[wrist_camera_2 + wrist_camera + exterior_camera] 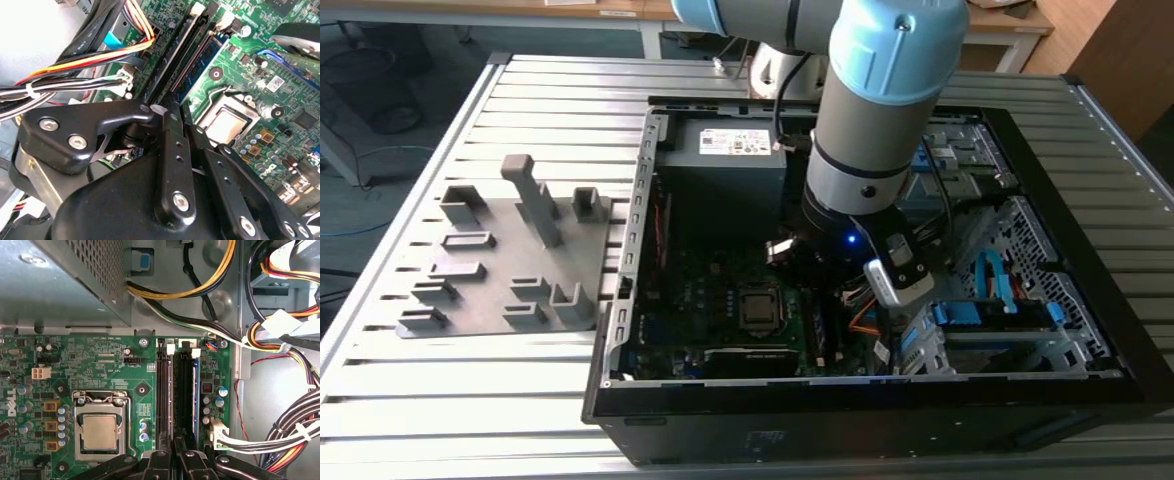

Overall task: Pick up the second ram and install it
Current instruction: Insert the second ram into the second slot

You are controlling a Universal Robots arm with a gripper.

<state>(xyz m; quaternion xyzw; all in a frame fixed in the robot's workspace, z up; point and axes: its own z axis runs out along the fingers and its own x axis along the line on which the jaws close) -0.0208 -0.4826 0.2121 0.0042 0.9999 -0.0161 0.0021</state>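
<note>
The hand (172, 460), fingers pressed together on nothing visible, hovers beside the motherboard's memory slots (177, 395), where the second ram (196, 390) looks seated.

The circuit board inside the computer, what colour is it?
Green; the circuit board shows best in the first wrist view.

An open computer case (881, 400) lies on the slatted worktop (560, 90), with a fixture plate (507, 255) beside it toward the exterior view's left. My arm (881, 120) reaches down into the case, above the motherboard (707, 310). In the first wrist view, the memory slots (176, 390) run between the processor socket (99, 426) and a bundle of cables (295, 435), with the power supply (65, 280) past the board's edge.
</note>
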